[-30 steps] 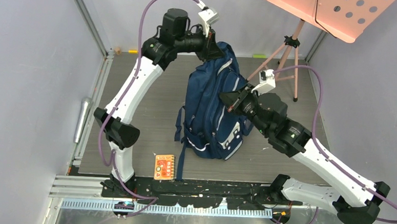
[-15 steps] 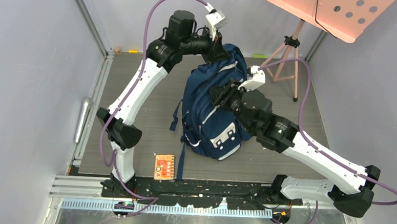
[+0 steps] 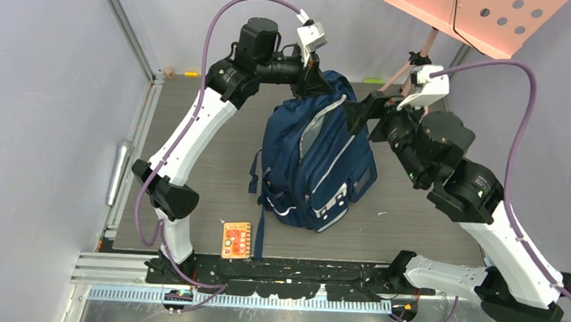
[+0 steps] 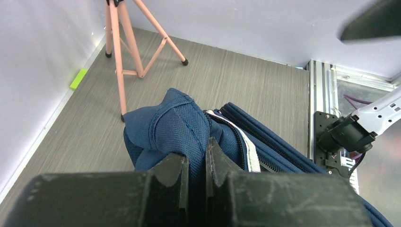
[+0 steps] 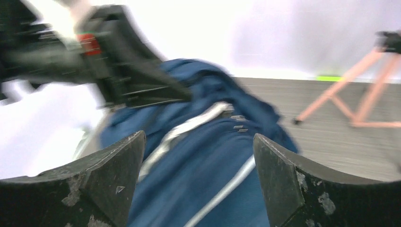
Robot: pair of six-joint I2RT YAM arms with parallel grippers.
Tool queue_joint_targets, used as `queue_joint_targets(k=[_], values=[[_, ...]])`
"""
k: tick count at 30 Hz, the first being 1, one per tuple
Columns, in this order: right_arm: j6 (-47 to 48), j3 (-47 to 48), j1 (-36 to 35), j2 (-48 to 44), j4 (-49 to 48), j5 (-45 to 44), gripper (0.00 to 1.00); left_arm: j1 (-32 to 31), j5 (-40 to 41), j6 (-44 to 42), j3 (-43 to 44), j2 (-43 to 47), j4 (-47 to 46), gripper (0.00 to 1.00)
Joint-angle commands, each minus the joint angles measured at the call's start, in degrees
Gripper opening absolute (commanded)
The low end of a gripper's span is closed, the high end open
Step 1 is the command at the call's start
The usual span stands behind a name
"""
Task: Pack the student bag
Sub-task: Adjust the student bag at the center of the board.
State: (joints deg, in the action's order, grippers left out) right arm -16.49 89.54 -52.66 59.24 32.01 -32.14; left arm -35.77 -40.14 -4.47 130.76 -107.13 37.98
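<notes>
The student bag point(image 3: 319, 170), a navy backpack with pale stripes, stands upright in the middle of the mat. My left gripper point(image 3: 315, 75) is shut on a fold of the bag's top fabric; in the left wrist view the blue cloth point(image 4: 177, 125) is pinched between the jaws of that gripper point(image 4: 197, 153). My right gripper point(image 3: 360, 115) hangs open beside the bag's upper right side, touching nothing. In the blurred right wrist view its gripper point(image 5: 198, 137) stands wide apart above the bag's front point(image 5: 208, 184).
A pink music stand point(image 3: 467, 15) on a tripod point(image 3: 418, 72) stands at the back right, close to the right arm. A small orange card point(image 3: 236, 239) lies near the front edge. A silver cylinder point(image 3: 118, 171) rests by the left rail.
My right gripper has opened and swung up and to the right, off the bag's front. The left gripper has held its grip and shifted slightly right; the bag now stands more upright.
</notes>
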Motion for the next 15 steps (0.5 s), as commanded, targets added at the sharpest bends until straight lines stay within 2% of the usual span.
queue_joint_targets(k=[1,2,3,6,10,15], values=[[3.8,0.4,14.0,2.3,8.1,13.5,0.9,-0.2,-4.0,-2.7,0.6,5.8,-8.6,0.0],[3.4,-0.2,20.1,2.5,7.9,17.5,0.9,-0.2,-4.0,-2.7,0.4,5.9,-8.6,0.0],[3.6,-1.9,22.6,2.7,6.9,26.2,0.89,-0.2,-3.9,-2.7,0.2,6.0,-8.4,0.0],[6.0,-5.7,31.1,2.7,2.6,37.9,0.88,-0.2,-4.3,-2.7,0.2,6.4,-7.7,0.0],[10.2,-8.7,37.7,3.3,-4.9,51.8,0.88,-0.2,-4.4,-3.4,0.4,7.1,-6.1,0.0],[15.8,-7.0,41.7,6.8,-7.8,66.3,0.87,-0.3,-5.3,-4.3,0.4,7.3,-4.0,0.0]])
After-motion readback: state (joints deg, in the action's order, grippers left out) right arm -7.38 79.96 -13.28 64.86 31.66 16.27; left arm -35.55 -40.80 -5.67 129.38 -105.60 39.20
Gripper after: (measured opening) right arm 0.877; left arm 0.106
